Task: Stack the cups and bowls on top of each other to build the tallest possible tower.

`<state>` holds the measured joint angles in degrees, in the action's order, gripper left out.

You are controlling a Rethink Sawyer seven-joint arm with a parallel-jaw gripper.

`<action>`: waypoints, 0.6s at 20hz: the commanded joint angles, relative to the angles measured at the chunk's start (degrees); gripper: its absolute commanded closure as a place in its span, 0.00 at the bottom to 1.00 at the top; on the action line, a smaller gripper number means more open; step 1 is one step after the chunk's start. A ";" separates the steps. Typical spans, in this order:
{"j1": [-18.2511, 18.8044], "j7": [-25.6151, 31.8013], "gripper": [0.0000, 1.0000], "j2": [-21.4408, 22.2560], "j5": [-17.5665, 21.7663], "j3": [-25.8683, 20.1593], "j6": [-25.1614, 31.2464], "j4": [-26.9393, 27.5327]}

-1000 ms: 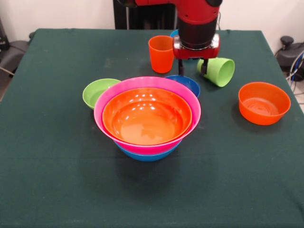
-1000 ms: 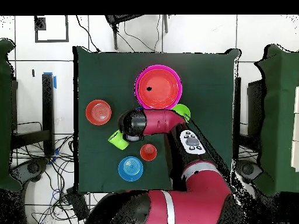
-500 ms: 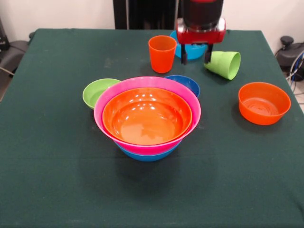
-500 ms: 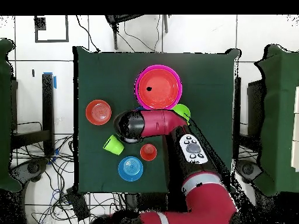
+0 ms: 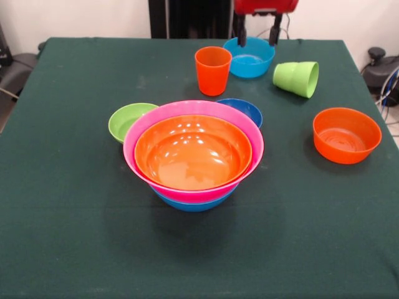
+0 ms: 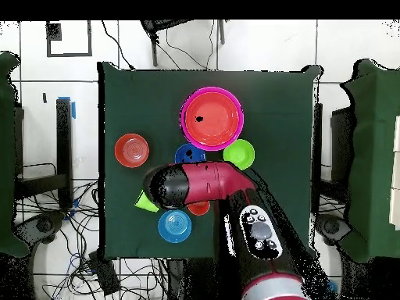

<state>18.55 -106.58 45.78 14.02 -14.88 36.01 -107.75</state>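
Tower [image 5: 193, 156]: orange bowl nested in pink, in blue, mid-table. Green cup [image 5: 297, 77] on its side, apparently empty; orange cup [image 5: 212, 70] upright nearby. Gripper [image 5: 256, 28]: fingers spread apart, empty.

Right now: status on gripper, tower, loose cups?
Gripper open, empty, raised near green cup. Tower three bowls high. Green cup on its side, orange cup upright, both unstacked.
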 commanded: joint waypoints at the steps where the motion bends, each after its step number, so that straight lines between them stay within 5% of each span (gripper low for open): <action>1: -0.29 -1.32 0.00 3.37 -0.01 -3.41 -1.42 -8.11; 12: -1.99 -4.71 0.00 3.79 0.90 -2.54 -7.52 -14.38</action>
<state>18.18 -106.58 49.61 14.03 -14.88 33.89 -115.27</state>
